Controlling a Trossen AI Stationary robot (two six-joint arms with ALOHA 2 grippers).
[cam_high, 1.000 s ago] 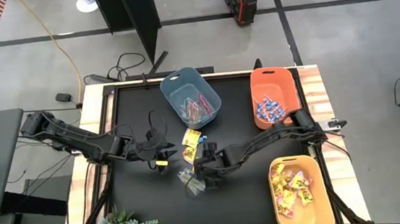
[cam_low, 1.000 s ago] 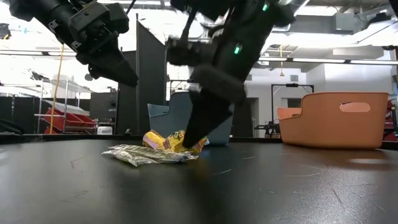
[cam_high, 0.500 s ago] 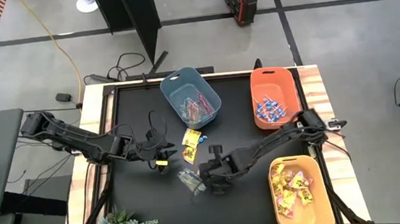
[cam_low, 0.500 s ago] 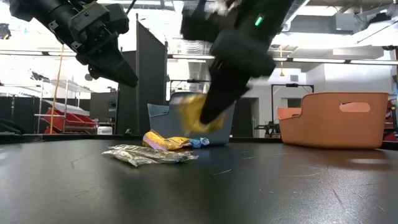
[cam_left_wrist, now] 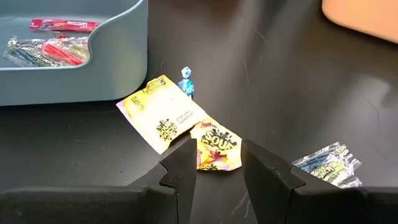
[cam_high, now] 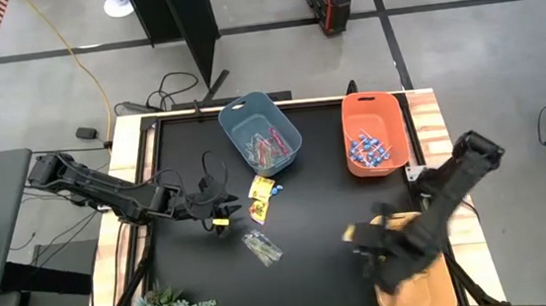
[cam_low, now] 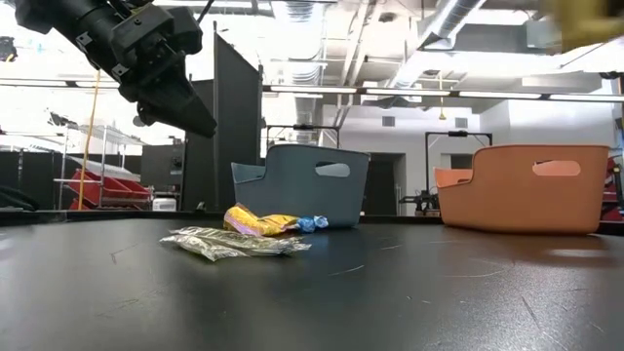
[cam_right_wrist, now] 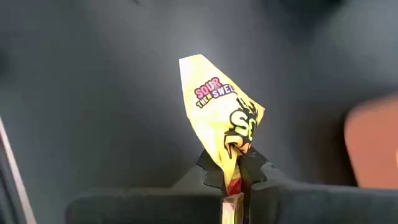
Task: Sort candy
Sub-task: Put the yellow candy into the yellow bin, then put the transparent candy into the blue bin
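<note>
The blue-grey bin [cam_high: 261,131] near the table's [cam_high: 328,217] far edge serves as the landmark. To the left of it and nearer the front, the left gripper [cam_high: 221,217] hangs above the black surface with its fingers [cam_left_wrist: 180,171] partly apart and nothing between them. Just in front of the bin lie two yellow packets [cam_high: 260,197] with red print, one overlapping the other, and a small blue-wrapped lollipop [cam_left_wrist: 186,84] beside them. A little farther forward lies a clear-wrapped sweet [cam_high: 261,246]. Inside the bin rest several slim pinkish sticks [cam_high: 270,145]. To the right of the bin stands the orange bin [cam_high: 374,131], holding blue lollipops [cam_high: 368,150]. Well to the right of the blue-grey bin and toward the front, the right gripper [cam_right_wrist: 236,169] is over the yellow bin [cam_high: 430,293], its fingers pinched tight on one yellow packet [cam_right_wrist: 221,112] that stands up between them.
</note>
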